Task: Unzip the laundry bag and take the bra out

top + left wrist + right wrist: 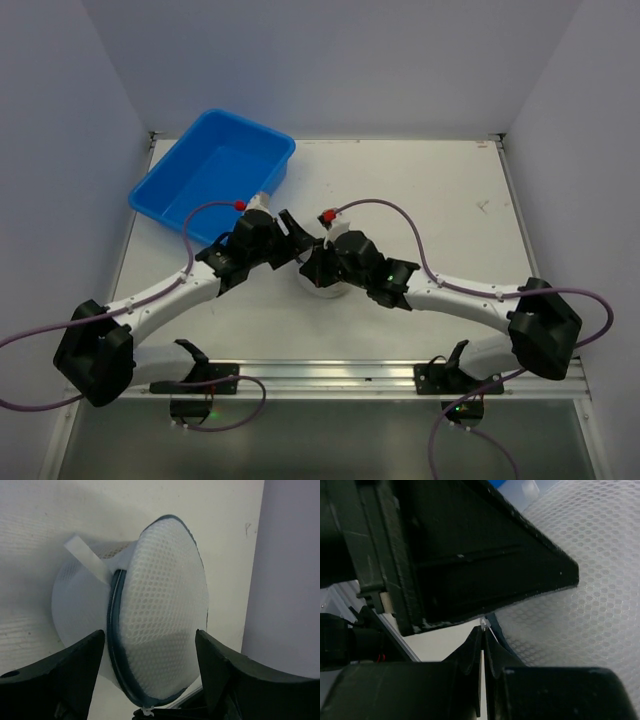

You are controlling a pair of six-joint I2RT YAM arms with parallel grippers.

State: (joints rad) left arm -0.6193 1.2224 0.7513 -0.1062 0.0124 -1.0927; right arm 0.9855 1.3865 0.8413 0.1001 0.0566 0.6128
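Observation:
The white mesh laundry bag [160,600] stands on edge, its dark zipper band [114,630] running down the left side. My left gripper [150,631] is closing on the laundry bag, one finger against each side of the dome. In the right wrist view the laundry bag [585,605] fills the right side. My right gripper [483,630] is shut on the small white zipper pull [484,624] at the bag's rim. From above, only a sliver of the laundry bag [325,290] shows beneath the left gripper [295,235] and right gripper [312,268]. The bra is hidden.
A blue plastic tub [160,195] sits at the table's back left, just beyond the left arm. A white fabric tab [85,555] sticks out from the bag. Grey walls enclose the table [450,200] on three sides.

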